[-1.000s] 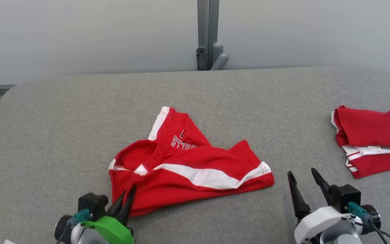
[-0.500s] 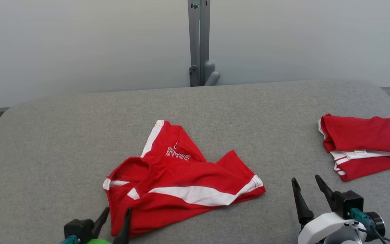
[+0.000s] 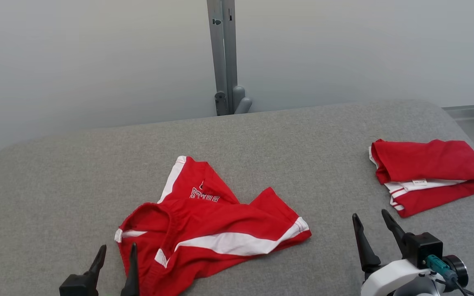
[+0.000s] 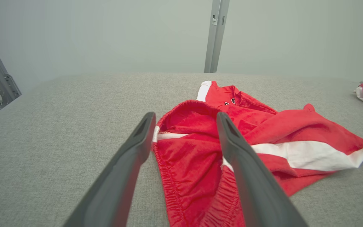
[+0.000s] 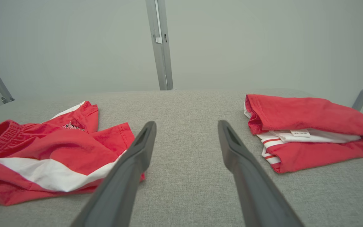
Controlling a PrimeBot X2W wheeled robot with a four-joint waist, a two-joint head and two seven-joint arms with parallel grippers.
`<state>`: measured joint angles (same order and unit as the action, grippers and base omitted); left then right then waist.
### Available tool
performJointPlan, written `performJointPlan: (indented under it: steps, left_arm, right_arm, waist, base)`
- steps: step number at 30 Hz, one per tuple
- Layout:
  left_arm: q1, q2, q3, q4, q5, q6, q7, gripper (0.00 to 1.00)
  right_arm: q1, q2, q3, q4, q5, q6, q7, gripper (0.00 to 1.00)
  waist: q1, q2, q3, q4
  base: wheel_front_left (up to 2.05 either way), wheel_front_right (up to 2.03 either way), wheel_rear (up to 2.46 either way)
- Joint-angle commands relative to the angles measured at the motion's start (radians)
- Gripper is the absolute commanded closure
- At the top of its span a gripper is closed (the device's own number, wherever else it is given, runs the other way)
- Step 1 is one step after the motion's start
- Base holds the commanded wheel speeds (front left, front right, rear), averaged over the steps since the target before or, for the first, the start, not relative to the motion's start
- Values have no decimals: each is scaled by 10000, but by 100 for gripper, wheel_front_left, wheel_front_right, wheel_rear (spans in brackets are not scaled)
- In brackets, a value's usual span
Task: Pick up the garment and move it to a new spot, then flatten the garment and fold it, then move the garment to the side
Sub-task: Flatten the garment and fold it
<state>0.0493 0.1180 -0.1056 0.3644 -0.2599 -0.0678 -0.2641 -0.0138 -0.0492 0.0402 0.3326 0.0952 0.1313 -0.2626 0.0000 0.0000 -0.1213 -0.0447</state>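
Left pincer (image 3: pixel 117 247) low at the head view's left, spread wide, empty, fingertips at the near-left corner of the crumpled red shorts with white side stripes (image 3: pixel 220 222); long axis left to right across the grey fabric-covered desk (image 3: pixel 303 135). Right pincer (image 3: pixel 369 214) equally wide, empty, just beside the right hem; folded red-and-white garment (image 3: pixel 426 176) well apart, far right.

Left wrist view: elastic waistband (image 4: pixel 184 105) between the spread fingers, nothing gripped.

Right wrist view: bare desk ahead, shorts (image 5: pixel 58 148) on one side, folded garment (image 5: pixel 310 113) on the other. Probably calls for both arms at opposite ends; no obstruction.
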Motion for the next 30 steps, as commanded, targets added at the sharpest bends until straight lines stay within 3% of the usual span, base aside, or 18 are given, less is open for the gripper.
performJointPlan:
  steps: [1, 13, 30]
  left_arm:
    - [246, -82, 156, -128, 250, -18, 6, 0]
    - [617, -580, 577, -166, 938, -324, 6, 0]
    - [-1035, -655, -400, 1626, -419, -645, 6, 0]
  right_arm:
    - [127, -31, 41, -84, -57, -13, -28, 0]
    - [218, -31, 197, -159, -107, -13, -28, 0]
    - [-259, -33, 671, 60, 60, -13, -28, 0]
  waist:
    - [0, 0, -41, -28]
    - [0, 0, 48, 23]
    - [0, 0, 891, 88]
  base:
    - [0, 0, 0]
    - [0, 0, 0]
    - [0, 0, 0]
